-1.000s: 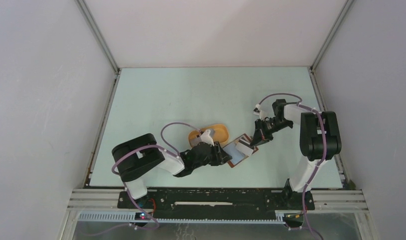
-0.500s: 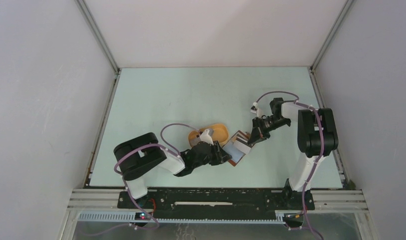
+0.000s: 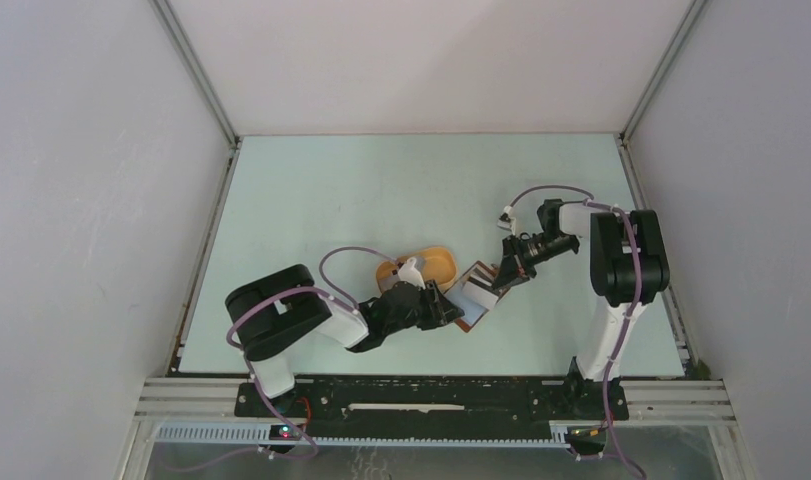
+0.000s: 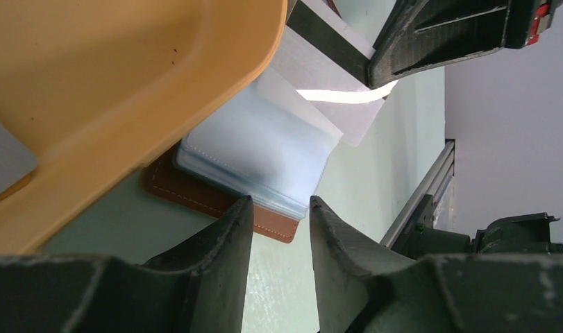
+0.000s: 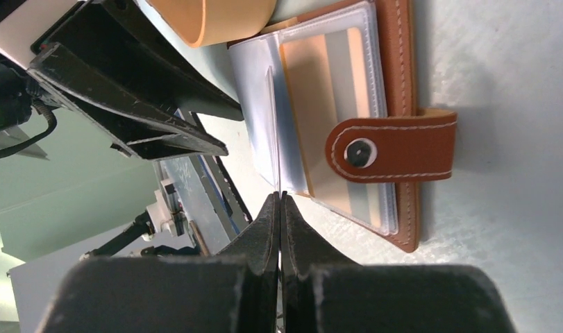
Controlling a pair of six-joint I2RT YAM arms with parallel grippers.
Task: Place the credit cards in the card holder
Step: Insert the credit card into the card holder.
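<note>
The card holder [image 3: 474, 298] lies open on the table, brown outside [image 4: 216, 202] with clear pale sleeves [image 4: 264, 149]. Its strap with a snap [image 5: 389, 149] shows in the right wrist view, and a card [image 5: 334, 104] sits in a sleeve. My left gripper [image 3: 449, 305] is open, its tips [image 4: 277, 202] at the holder's near edge. My right gripper [image 3: 501, 275] is shut on a pale credit card [image 4: 334, 80] with a dark stripe. It holds the card at the sleeves. In the right wrist view [image 5: 280, 195] that card shows only edge-on.
An orange-yellow oval tray [image 3: 421, 265] sits just left of the holder, touching it [image 4: 125, 83]. A grey flat piece [image 4: 4, 159] shows at its edge. The metal frame rail [image 4: 421, 201] runs along the table's near side.
My right gripper has moved only slightly left with the card, still at the open card holder. The holder has shifted slightly. My left gripper has hardly moved.
</note>
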